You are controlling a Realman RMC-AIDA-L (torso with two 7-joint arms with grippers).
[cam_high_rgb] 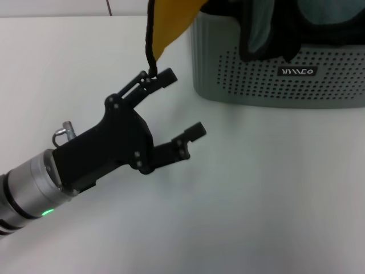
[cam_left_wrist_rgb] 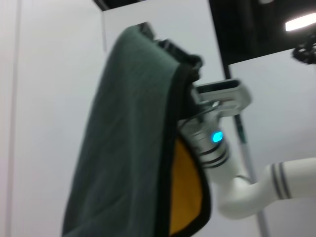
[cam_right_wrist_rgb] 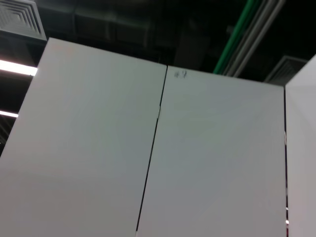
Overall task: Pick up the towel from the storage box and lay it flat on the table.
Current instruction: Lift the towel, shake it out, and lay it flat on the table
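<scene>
We look down on a plain white smooth tabletop [cam_high_rgb: 239, 200], matte and wide. In the wrist views we see tall white wall panels [cam_right_wrist_rgb: 148, 163] with a thin dark seam, and above them a dark ceiling with a lit strip lamp [cam_left_wrist_rgb: 300, 21] and a green pipe [cam_right_wrist_rgb: 242, 37].

At the left of the head view, the left arm's silver cylindrical wrist with a green light leads to the black angular left gripper [cam_high_rgb: 181, 104], which hovers well above the tabletop. Its two fingers [cam_high_rgb: 165, 77] stand spread wide apart, holding nothing. The upper finger touches, or nearly touches, the hanging tip of the square cloth towel [cam_high_rgb: 168, 23], mustard yellow on the side facing us, with black stitched edging; we cannot tell whether there is real contact.

The towel hangs in the air, above the table and just left of the pale grey-green plastic storage box [cam_high_rgb: 274, 80] with rounded corners and dot-perforated sides. In the left wrist view the towel [cam_left_wrist_rgb: 133, 148] shows its soft dark grey-green side, draped from the right gripper [cam_left_wrist_rgb: 195, 74], whose fingers are closed on it.

A black cloth [cam_high_rgb: 268, 34] spills over the box's rim.
</scene>
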